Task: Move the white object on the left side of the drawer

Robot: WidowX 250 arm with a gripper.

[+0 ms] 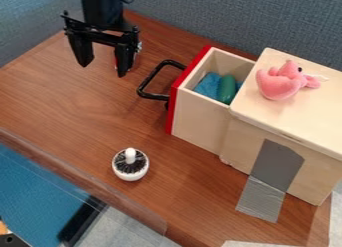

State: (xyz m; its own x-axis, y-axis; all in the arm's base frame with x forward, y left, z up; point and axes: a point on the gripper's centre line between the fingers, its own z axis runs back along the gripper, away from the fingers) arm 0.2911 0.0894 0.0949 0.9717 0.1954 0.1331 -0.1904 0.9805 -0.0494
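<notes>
High at the upper left of the camera view, my black gripper (103,68) hangs open over the wooden table, its two fingers wide apart and nothing held between them. The white object (130,172), a small round pot or brush with dark bristles and a white knob on top, stands upright on the table at lower centre-left, well apart from the gripper. Right of the gripper, the drawer (202,116) is pulled out, with a red front and black handle. Inside it lie a blue cloth and a green rounded object.
A pink plush toy (280,82) sits on the wooden cabinet (310,118) at right. Grey tape (269,173) runs down the cabinet's side to the table. A transparent edge strip (80,178) borders the table's front. Blue-grey walls stand behind.
</notes>
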